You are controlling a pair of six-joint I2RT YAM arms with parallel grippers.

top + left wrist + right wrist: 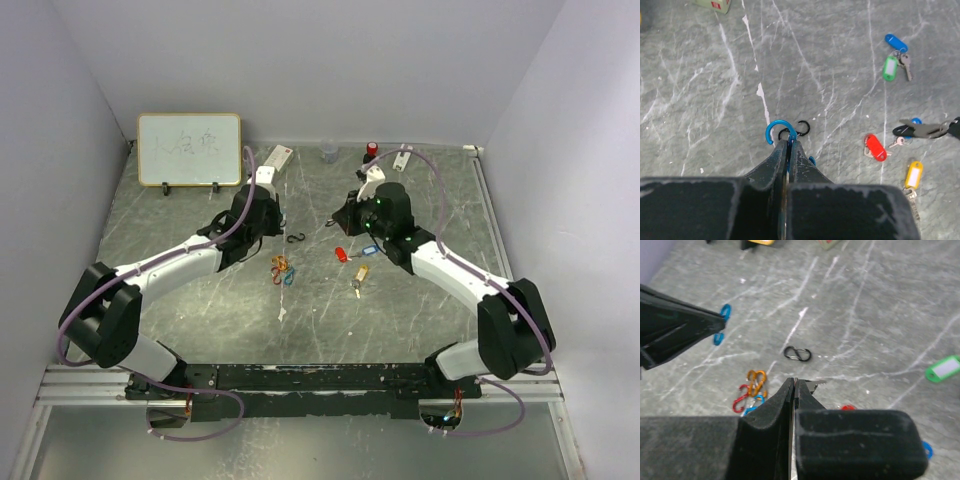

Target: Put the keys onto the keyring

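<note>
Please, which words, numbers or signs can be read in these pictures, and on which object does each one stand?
No text can be quoted.
Whiteboard: faint handwritten marks, too pale and blurred to read.
Small box at the back of the table: a red mark, too small to read.
Green key tag and yellow key tag: white inserts, no writing visible.

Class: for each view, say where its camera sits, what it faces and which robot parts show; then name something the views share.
Top external: above and behind the bases, looking down at the table; both arms show.
Left wrist: on the left arm, looking past the left gripper, shut on a blue carabiner.
Right wrist: on the right arm, looking past the right gripper, shut on a key.
Shared: all three show the black clip.
</note>
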